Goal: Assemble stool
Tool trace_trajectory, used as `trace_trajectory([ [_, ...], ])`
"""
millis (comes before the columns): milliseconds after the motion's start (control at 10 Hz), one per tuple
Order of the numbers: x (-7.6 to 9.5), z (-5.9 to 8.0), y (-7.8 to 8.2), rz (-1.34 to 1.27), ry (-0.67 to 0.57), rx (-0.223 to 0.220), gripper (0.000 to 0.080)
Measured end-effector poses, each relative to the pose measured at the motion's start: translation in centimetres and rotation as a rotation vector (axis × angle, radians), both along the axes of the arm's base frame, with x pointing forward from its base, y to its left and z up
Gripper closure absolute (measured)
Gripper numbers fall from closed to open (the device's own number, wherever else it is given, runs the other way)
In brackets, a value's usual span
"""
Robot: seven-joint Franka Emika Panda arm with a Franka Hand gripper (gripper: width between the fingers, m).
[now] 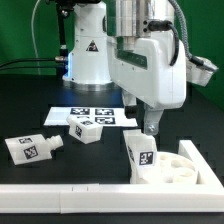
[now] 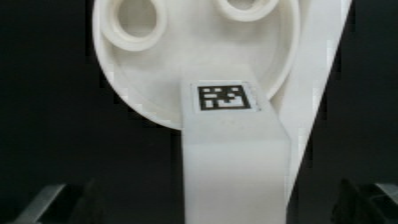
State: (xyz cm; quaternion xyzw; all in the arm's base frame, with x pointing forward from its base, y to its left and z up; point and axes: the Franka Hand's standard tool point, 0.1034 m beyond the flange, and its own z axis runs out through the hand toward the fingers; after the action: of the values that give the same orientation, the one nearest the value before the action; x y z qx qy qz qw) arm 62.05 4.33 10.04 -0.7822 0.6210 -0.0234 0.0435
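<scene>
The round white stool seat (image 1: 178, 168) lies at the exterior view's lower right. One white tagged leg (image 1: 140, 153) stands upright at its near left edge. My gripper (image 1: 151, 126) hangs just above that leg's top. In the wrist view the seat (image 2: 143, 70) shows two open sockets, and the leg (image 2: 240, 150) with its tag runs down between my dark fingertips (image 2: 45, 205). There are gaps on both sides, so the gripper (image 2: 210, 212) is open and touches nothing. Two loose tagged legs lie on the table, one (image 1: 30, 148) at the left and one (image 1: 86, 128) nearer the middle.
The marker board (image 1: 96, 113) lies flat behind the loose legs. A long white rail (image 1: 60, 190) runs along the front edge, and the seat rests close against it. The arm's base (image 1: 88, 50) stands at the back, with cables at the back left.
</scene>
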Motion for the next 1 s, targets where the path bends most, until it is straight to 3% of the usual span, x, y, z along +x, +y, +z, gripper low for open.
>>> trace_trajectory([
  [300,-1.5,1.1,-1.2,0.240,0.005,0.029,0.0150],
  [400,-1.5,1.4,-0.6,0.283,0.000,0.018,0.0150],
  [800,-1.7,1.2,-0.8,0.494,-0.010,0.004,0.0150],
  [1000,-3.6,1.3,-2.2,0.580,-0.011,0.024,0.0150],
])
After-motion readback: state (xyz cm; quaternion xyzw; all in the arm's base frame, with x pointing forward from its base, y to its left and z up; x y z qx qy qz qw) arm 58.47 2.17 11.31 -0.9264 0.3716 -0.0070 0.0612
